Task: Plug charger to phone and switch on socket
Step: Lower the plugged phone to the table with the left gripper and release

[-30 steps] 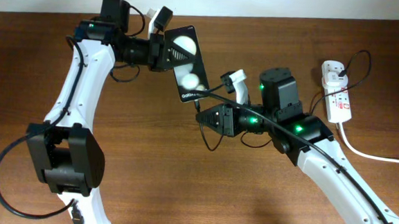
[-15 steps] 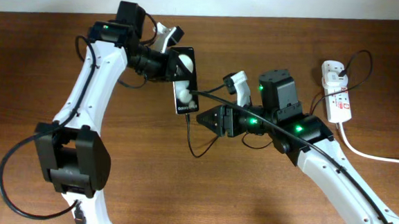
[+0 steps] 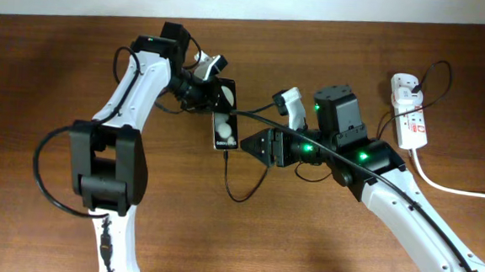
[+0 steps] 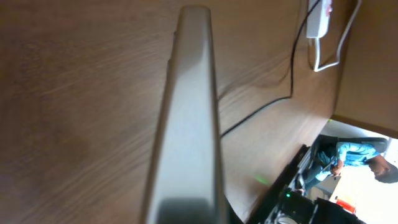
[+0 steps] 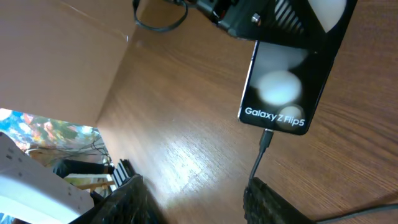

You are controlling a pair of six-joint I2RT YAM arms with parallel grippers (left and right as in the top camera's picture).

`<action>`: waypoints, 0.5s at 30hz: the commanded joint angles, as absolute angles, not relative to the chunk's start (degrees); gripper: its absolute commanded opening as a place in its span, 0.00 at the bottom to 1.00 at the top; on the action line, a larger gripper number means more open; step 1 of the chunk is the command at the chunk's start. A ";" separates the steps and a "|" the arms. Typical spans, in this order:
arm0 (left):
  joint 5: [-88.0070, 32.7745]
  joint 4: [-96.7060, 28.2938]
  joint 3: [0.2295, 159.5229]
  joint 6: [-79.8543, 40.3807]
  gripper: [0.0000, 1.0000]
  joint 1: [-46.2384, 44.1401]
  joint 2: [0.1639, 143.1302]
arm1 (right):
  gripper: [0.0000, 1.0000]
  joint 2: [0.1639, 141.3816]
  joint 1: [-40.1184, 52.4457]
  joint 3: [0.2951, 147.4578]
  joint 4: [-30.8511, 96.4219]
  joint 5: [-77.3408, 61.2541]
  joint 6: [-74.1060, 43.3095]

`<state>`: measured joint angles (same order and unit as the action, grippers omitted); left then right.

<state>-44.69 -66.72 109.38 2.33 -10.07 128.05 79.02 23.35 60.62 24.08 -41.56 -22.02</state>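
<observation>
The black phone (image 3: 225, 120) is held at its upper end by my left gripper (image 3: 211, 92), low over the table. In the right wrist view the phone (image 5: 283, 81) shows white text at its lower end, and the charger's connector tip (image 5: 265, 138) sits in the port there. The thin black charger cable (image 3: 240, 195) loops below the phone. My right gripper (image 5: 196, 193) is open just right of the phone's lower end, with the cable running past one finger; it also shows in the overhead view (image 3: 244, 144). The left wrist view shows the phone's grey edge (image 4: 189, 124). The white socket (image 3: 410, 112) lies at the far right.
A thick white cord (image 3: 454, 188) runs from the socket to the right edge. A white plug (image 3: 405, 84) with a black lead sits in the socket's far end. The socket also shows in the left wrist view (image 4: 320, 15). The table's back edge is close behind the left arm.
My left arm has swung the phone down, turning it from tilted to nearly upright in the overhead view. The cable's loop now hangs from the phone's lower end. My right arm barely moved.
</observation>
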 commanded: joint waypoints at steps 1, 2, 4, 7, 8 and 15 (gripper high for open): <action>-45.17 -65.32 109.65 2.13 0.00 -10.02 131.33 | 0.53 79.24 23.62 61.67 24.27 -41.04 -21.28; -45.17 -64.99 109.65 1.37 0.00 -10.02 132.68 | 0.53 79.24 23.62 61.67 24.51 -41.04 -21.28; -45.17 -64.97 109.65 0.60 0.00 -10.02 134.52 | 0.53 79.26 23.62 61.67 24.75 -41.06 -21.28; -45.15 -64.88 109.65 0.62 0.00 -10.02 135.70 | 0.53 79.26 23.62 61.67 24.75 -41.04 -21.28; -45.15 -64.60 109.65 0.62 0.00 -10.02 135.74 | 0.53 79.26 23.62 61.67 24.71 -41.06 -21.28; -45.17 -64.16 109.65 -2.33 0.03 -10.09 136.84 | 0.54 79.24 23.62 61.67 24.71 -41.06 -21.30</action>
